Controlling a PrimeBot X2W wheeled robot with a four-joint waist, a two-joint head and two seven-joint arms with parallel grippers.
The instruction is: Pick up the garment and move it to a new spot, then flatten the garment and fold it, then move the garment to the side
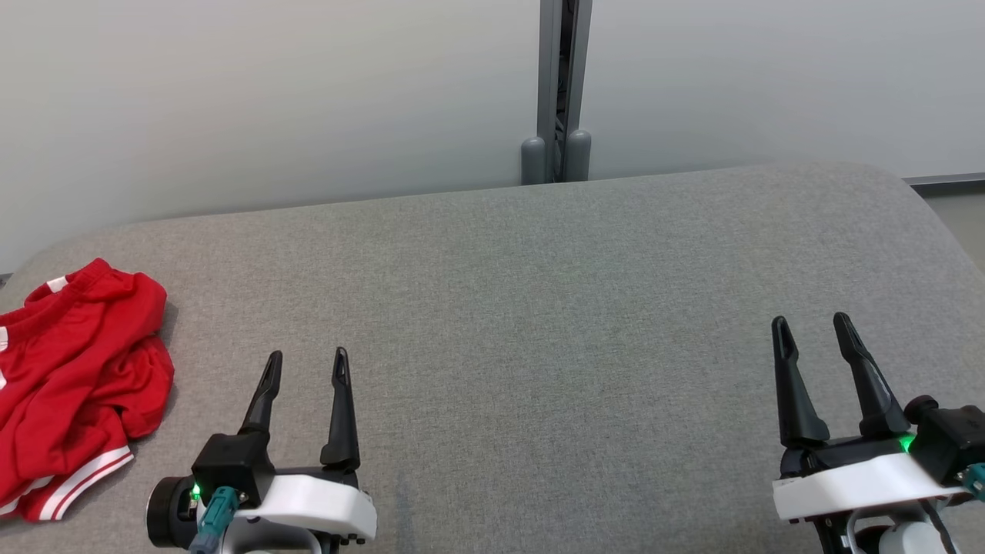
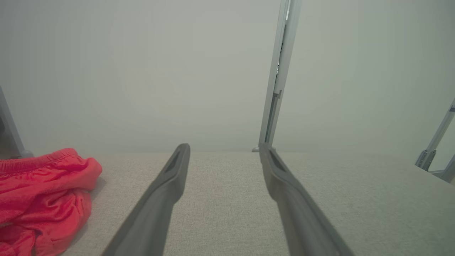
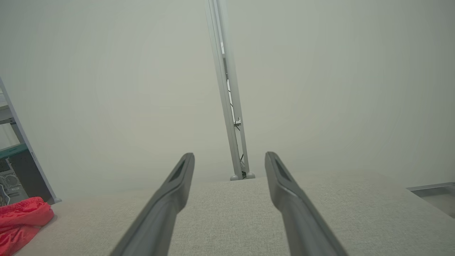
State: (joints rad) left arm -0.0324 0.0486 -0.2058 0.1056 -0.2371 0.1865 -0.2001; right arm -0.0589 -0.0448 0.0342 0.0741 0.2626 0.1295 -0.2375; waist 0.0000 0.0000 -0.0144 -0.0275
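A red garment [image 1: 73, 385] with white stripe trim lies crumpled at the far left of the grey fabric surface [image 1: 539, 308]. It also lies at the lower left of the left wrist view, garment [image 2: 42, 195], and at the far lower left of the right wrist view, garment [image 3: 21, 220]. My left gripper [image 1: 306, 363] hovers open near the front edge, a short way right of the garment, with nothing between its fingers. Over at the front right, my right gripper [image 1: 809, 323] is open and empty too, far from the garment. Both point toward the back wall, seen again as left gripper [image 2: 224, 148] and right gripper [image 3: 230, 156].
A pale partition wall rises behind the surface, with a grey metal post [image 1: 564, 92] at its middle. The surface's corners are rounded, and its right edge drops off near a strip of floor [image 1: 962, 215]. A shelf frame [image 3: 14, 142] stands beyond the left end.
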